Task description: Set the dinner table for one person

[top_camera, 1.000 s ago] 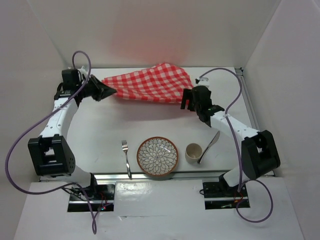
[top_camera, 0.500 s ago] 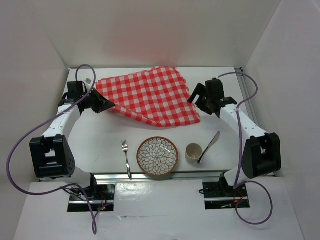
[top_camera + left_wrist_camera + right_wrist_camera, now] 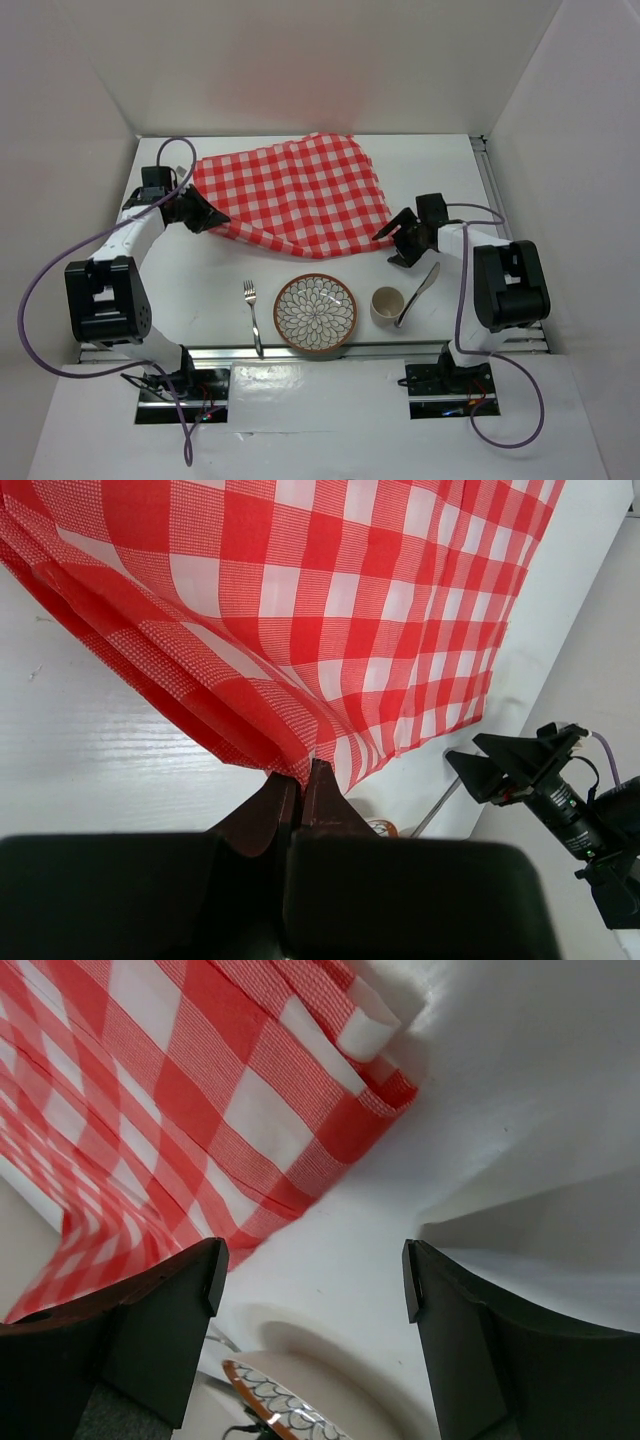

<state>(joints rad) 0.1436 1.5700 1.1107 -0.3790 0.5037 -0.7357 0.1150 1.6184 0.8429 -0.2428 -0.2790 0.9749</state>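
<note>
Top external: right gripper [image 3: 386, 249] released cloth [image 3: 300, 190] & sits open; left gripper [image 3: 222, 217] still clamps it.

The dinner table [image 3: 200, 270]: big flat rect. top, smooth, plain white, level, far wider than anything on it. Far half mostly under a red/white checked cloth [image 3: 300, 195], spread w/ folds along its near side. Along the near edge, L to R, a row: fork [image 3: 254, 317], patterned plate [image 3: 315, 313], cup [image 3: 386, 305], knife [image 3: 420, 291]. Bare white shows at L & R sides & btwn cloth & row
</note>
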